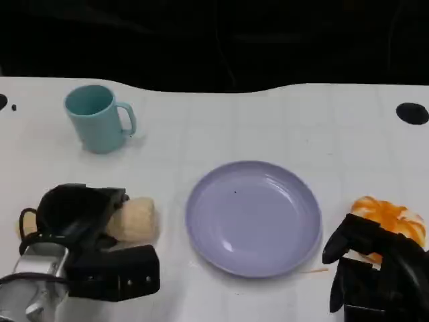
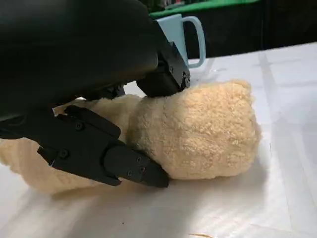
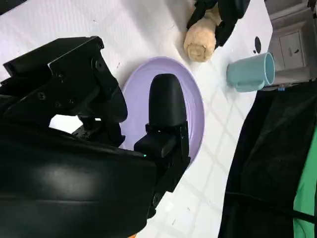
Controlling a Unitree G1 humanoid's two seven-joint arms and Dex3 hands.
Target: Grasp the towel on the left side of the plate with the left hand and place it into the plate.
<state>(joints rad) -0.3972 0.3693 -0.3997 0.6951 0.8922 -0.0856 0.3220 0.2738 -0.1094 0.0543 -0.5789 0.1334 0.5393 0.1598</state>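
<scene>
I see fluffy cream-beige rolled towel (image 1: 136,219); smooth lavender round plate (image 1: 253,216); teal ceramic mug (image 1: 98,117); glossy white counter (image 1: 308,127), faint grid lines; orange-and-white striped object (image 1: 392,217); black fingers (image 2: 130,166).

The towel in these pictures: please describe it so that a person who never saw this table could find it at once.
Start from the round lilac plate in the middle of the white table. On the side of the plate where the teal mug stands, nearer the robot than the mug, lies the towel, with the left hand around it. It is the one fluffy cream roll; the orange object lies on the plate's opposite side.
</scene>
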